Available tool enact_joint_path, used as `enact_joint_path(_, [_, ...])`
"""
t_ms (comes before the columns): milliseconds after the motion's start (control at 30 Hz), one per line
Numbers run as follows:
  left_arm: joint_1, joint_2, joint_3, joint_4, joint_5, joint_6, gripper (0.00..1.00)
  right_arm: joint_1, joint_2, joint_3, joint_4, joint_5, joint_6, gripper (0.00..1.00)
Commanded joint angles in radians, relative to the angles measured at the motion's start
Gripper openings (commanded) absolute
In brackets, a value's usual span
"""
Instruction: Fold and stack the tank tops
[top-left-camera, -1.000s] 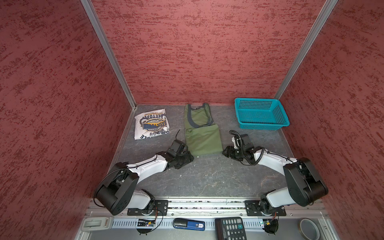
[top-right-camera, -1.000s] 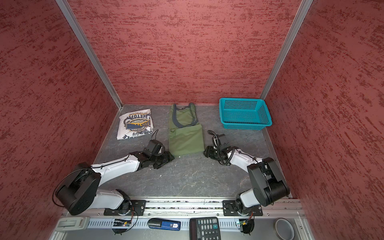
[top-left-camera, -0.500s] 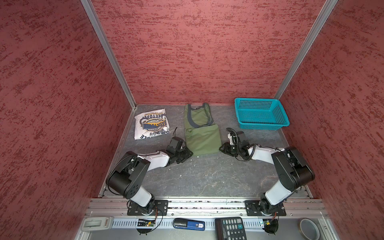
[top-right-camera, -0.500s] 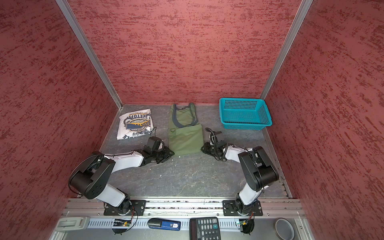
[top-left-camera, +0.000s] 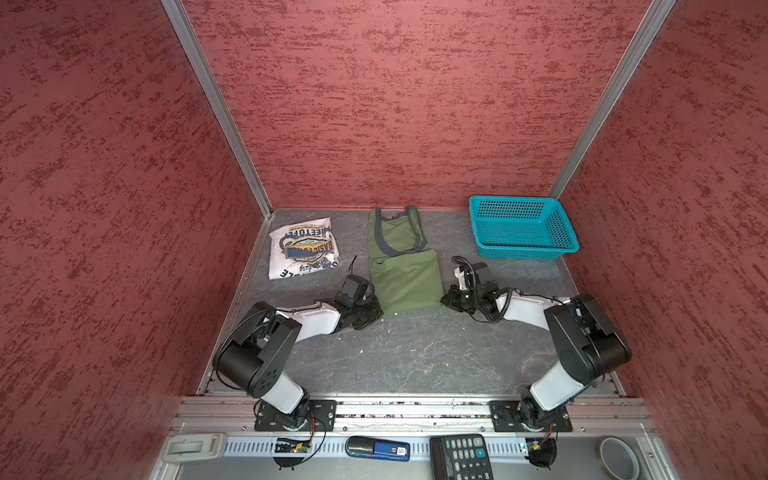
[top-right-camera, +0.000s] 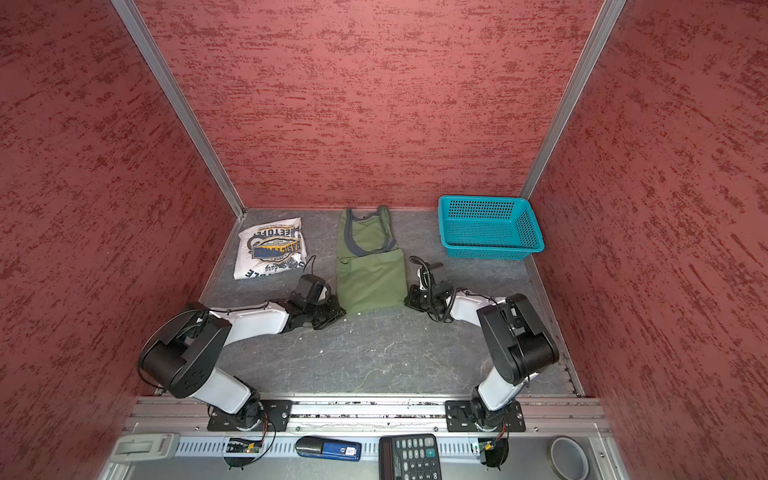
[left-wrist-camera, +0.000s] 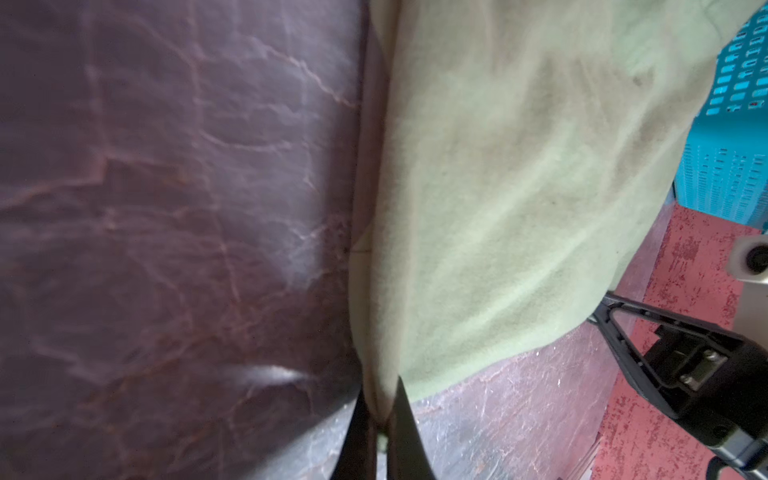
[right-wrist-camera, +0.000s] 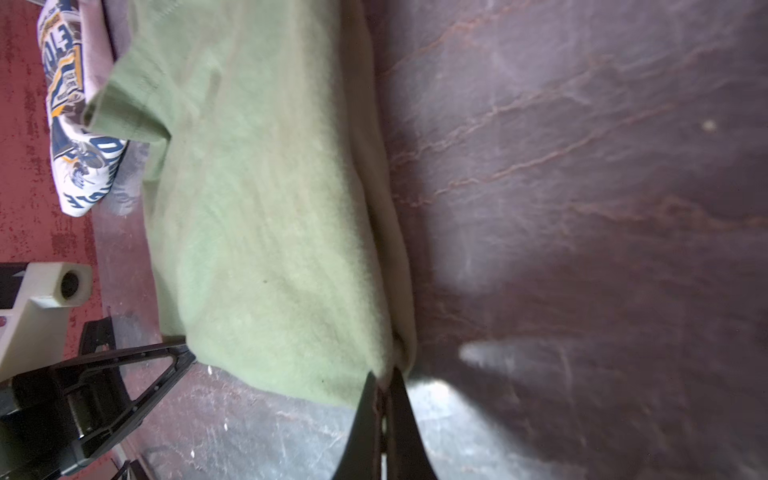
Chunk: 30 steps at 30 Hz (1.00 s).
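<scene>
Red walls (top-left-camera: 395, 104) box a grey counter (top-left-camera: 415, 357). Half-folded green top (top-left-camera: 405, 274) lies mid-counter, its 2 near corners pinched by left claw (left-wrist-camera: 382, 415) and right claw (right-wrist-camera: 384, 386); folded white top (top-left-camera: 302, 248) lies far-left.

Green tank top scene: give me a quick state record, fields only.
olive green tank top: flat mid-table, bottom folded up, straps toward back wall
left end effector: shut on its near left corner
right end effector: shut on its near right corner
white tank top: folded, back left, apart from the green one
teal basket: back right
stacked: not yet
</scene>
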Motion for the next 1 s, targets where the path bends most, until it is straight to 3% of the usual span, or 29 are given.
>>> enact_joint_path(0, [-0.022, -0.066, 0.015, -0.076, -0.035, 0.017, 0.01, 0.012, -0.083, 0.002, -0.058, 0.024, -0.002, 0.0])
enact_joint_path(133, [-0.069, -0.174, 0.012, -0.181, -0.096, 0.013, 0.0, 0.018, -0.203, -0.02, -0.185, 0.066, -0.015, 0.0])
enact_joint_path(400, [-0.216, -0.522, -0.01, -0.422, -0.185, -0.069, 0.0, 0.051, -0.54, -0.007, -0.486, 0.089, -0.023, 0.0])
enact_joint_path(600, [-0.249, -0.632, 0.119, -0.507, -0.167, -0.075, 0.0, 0.058, -0.622, 0.111, -0.531, 0.038, 0.003, 0.0])
enact_joint_path(733, [-0.2, -0.605, 0.225, -0.531, -0.176, -0.031, 0.0, 0.056, -0.567, 0.221, -0.508, 0.082, -0.011, 0.0])
enact_joint_path(967, [0.026, -0.417, 0.311, -0.432, -0.039, -0.017, 0.0, 0.036, -0.289, 0.432, -0.392, 0.079, -0.073, 0.0])
